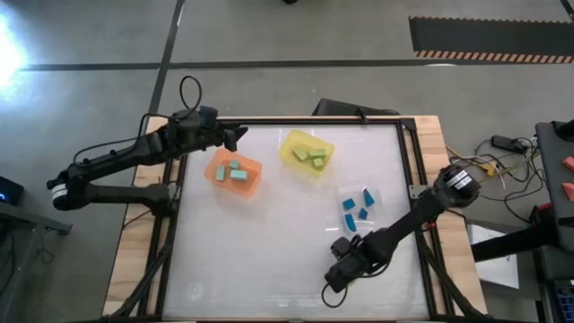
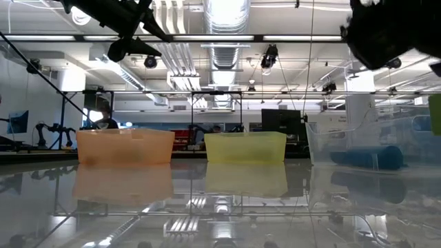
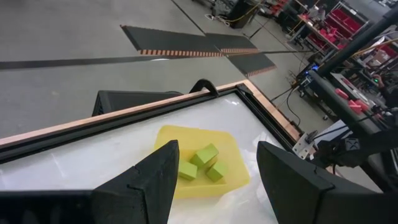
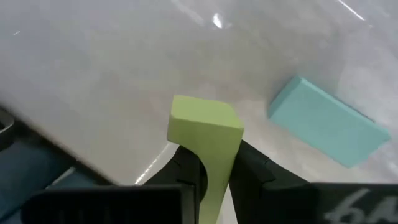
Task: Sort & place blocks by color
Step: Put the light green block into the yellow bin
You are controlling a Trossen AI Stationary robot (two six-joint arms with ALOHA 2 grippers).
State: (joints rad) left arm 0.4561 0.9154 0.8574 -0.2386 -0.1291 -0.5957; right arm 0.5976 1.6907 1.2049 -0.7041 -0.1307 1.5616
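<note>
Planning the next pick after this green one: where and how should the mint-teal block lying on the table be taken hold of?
The mint-teal block lies flat as a long bar, apart from the yellow-green block held in the right tool. Probably best: come from straight above and close across its two long sides at mid-length, where the faces look flat and parallel and the span is narrowest.

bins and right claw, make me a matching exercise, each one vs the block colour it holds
Things:
1. orange bin
2. yellow bin
3. clear bin
4. right claw

Block colours:
A. blue
B. mint-teal
C. one yellow-green block, gripped
D. several yellow-green blocks, lying loose

Pairs: 1-B, 2-D, 3-A, 4-C

In the high view, mint-teal blocks lie in the orange bin, yellow-green blocks in the yellow bin and blue blocks in the clear bin. The right wrist view shows the claw shut on a yellow-green block.
</note>
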